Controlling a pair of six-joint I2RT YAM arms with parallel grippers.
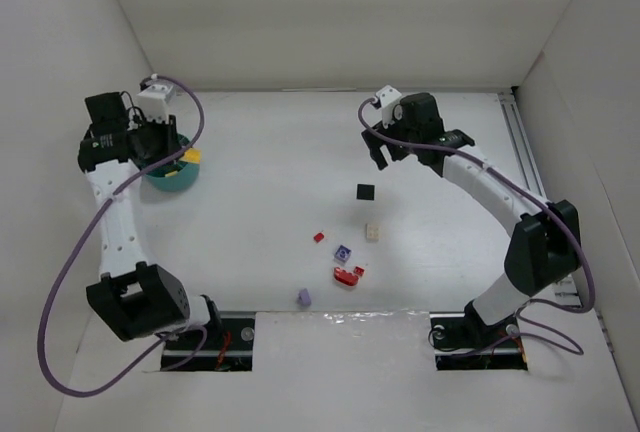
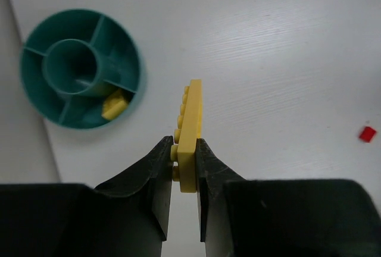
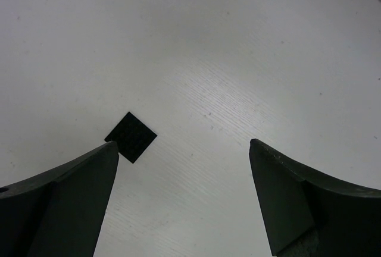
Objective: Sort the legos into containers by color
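Pinching a yellow plate point(image 2: 191, 126), the left gripper point(image 2: 186, 150) hangs by the teal bowl point(image 2: 77, 125) near the left edge; the right gripper point(image 3: 183, 147) gapes near the black square point(image 3: 131, 137).

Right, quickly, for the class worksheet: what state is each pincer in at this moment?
Left pincer: closed, holding a yellow lego plate on edge.
Right pincer: open, holding nothing.
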